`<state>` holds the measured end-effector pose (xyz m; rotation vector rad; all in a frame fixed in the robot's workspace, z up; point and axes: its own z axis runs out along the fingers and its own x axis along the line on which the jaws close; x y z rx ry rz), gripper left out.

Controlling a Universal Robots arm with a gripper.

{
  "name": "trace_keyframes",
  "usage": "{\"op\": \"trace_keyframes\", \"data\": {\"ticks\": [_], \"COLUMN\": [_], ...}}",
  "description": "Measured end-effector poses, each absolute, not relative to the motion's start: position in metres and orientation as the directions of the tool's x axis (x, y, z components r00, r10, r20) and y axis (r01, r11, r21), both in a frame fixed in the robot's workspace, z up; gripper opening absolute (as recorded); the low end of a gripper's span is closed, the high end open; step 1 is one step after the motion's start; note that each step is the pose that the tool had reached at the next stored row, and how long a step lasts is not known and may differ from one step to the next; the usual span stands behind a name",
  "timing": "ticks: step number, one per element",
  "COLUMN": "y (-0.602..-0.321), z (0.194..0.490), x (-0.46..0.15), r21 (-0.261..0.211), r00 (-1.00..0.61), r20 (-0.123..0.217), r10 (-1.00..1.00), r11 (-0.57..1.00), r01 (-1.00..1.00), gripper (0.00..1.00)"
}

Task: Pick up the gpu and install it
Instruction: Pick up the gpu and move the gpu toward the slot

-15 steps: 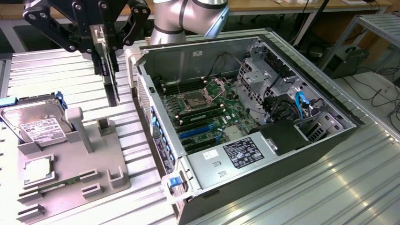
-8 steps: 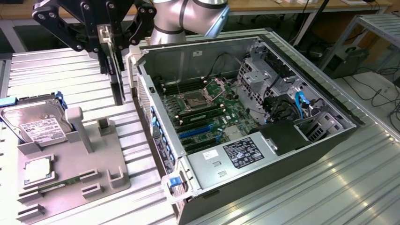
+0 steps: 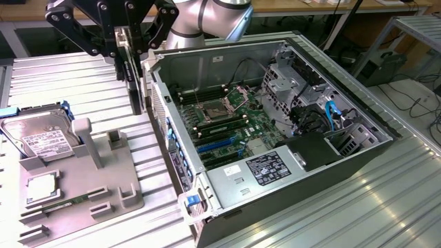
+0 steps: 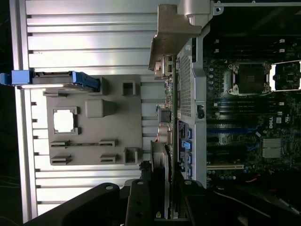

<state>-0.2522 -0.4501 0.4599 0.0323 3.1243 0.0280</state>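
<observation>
Tool (image 3: 127,49) was clamped narrow on the gpu (image 3: 136,85), which hung on edge above the worktop (image 3: 62,77), just outside the wall of the open computer case (image 3: 206,62). Pick-up looked done and the carry was in hand. Installing called for clearing that wall and lining the card up with a board slot (image 3: 217,144).
</observation>
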Motion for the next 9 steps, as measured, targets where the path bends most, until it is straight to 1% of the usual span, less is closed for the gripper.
{"op": "trace_keyframes", "data": {"ticks": [9], "y": [-0.45], "z": [0.46], "x": [-0.235], "r21": [0.018], "r00": [-1.0], "r20": [-0.017], "r10": [0.021], "r11": [1.0], "r01": [0.021], "gripper": [0.27]}}
